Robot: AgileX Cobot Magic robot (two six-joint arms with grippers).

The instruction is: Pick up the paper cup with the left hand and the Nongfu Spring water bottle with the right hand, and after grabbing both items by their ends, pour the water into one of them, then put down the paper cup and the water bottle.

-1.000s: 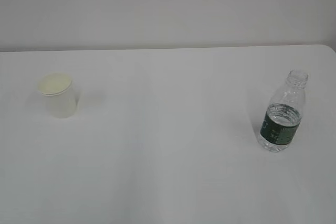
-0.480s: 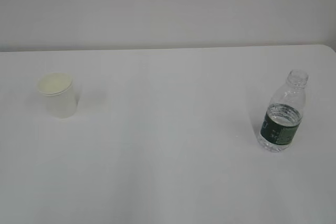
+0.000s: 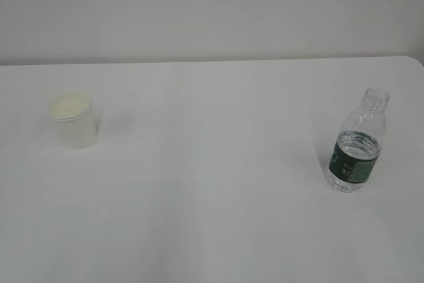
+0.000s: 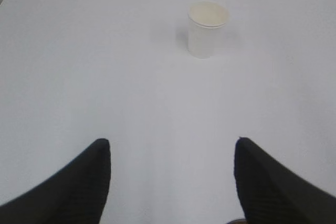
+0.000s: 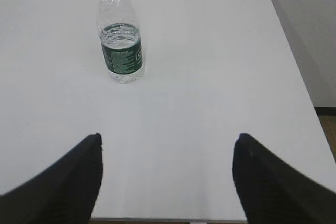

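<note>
On the white table [image 3: 212, 217], the small white paper cup [image 3: 72, 120] stands upright far left, the clear ribbed plastic water bottle with its green label band [image 3: 356, 144] far right, well apart. Left claw [image 4: 170, 182] and right claw [image 5: 167, 179] both gape wide, empty, short of their targets. Cup looks light and crushable: grip low, gently. Bottle, partly filled, capless, likely slick: take the base.

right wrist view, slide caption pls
Open right tool faces the uncapped, upright water bottle on the white table.
</note>
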